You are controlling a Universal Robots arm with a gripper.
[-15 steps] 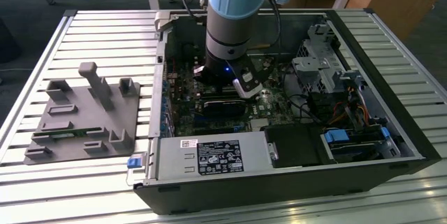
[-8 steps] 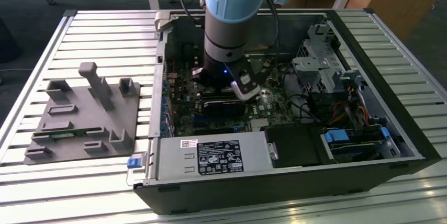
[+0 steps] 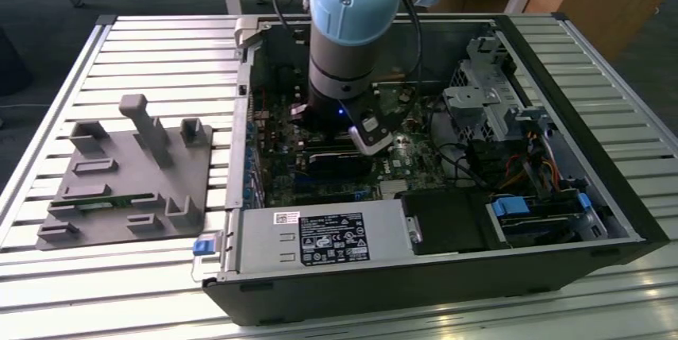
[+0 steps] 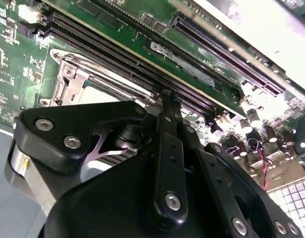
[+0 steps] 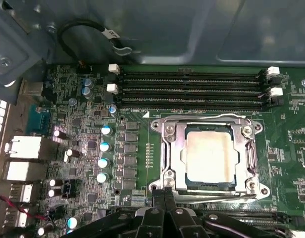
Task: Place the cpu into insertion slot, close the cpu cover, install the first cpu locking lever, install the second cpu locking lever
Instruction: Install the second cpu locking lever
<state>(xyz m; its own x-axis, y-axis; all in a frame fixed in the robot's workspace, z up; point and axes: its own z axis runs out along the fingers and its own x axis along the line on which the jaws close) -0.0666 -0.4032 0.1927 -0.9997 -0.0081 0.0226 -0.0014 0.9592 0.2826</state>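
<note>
1. One slatted metal bench (image 3: 127,38) of pale ribbed aluminium carries an open black computer case (image 3: 445,276), lying on its side; beyond it stand wooden desks over a dark floor.
2. On the bench at the exterior view's left sits a grey moulded fixture tray (image 3: 127,189) with upright posts and shallow pockets, well apart from the case.
3. Inside the case lies the green motherboard (image 5: 83,148), matt and densely studded with small cylindrical capacitors; four long black memory slots (image 5: 192,89) with white end clips run beside the socket.
4. The cpu (image 5: 210,153), a flat square chip with a dull pale-silver top, sits in the insertion slot (image 5: 192,181), whose dark edge shows around the chip.
5. The cpu cover (image 5: 174,148), a shiny silver metal frame with a cut-out centre, lies down around the chip, screws at its corners.
6. The arm's grey and light-blue body (image 3: 355,14) reaches down into the case over the motherboard.
7. The pincer (image 5: 164,196), black and jointed, has its fingers (image 4: 168,148) drawn narrow, close together, tips at the socket frame's edge; whether they grip a thin lever there I cannot tell.
</note>
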